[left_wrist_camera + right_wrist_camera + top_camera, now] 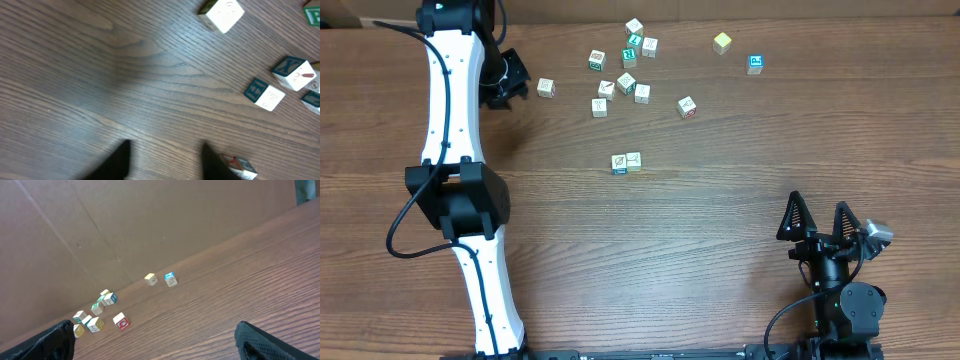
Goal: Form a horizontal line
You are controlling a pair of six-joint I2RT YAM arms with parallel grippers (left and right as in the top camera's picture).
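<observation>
Two pale picture cubes (626, 162) stand touching side by side in a short row near the table's middle. My left gripper (520, 82) is at the far left, open, with bare wood between its fingers (165, 150). A single cube with a red mark (241, 167) lies just outside its right finger; in the overhead view this cube (546, 88) sits right of the gripper. My right gripper (818, 206) rests open near the front right, far from all cubes, and holds nothing (155, 345).
Several loose cubes (625, 70) are scattered at the back centre, with a red-marked cube (687, 107), a yellow cube (722, 42) and a blue cube (755, 64) further right. A cardboard wall (125, 220) runs behind the table.
</observation>
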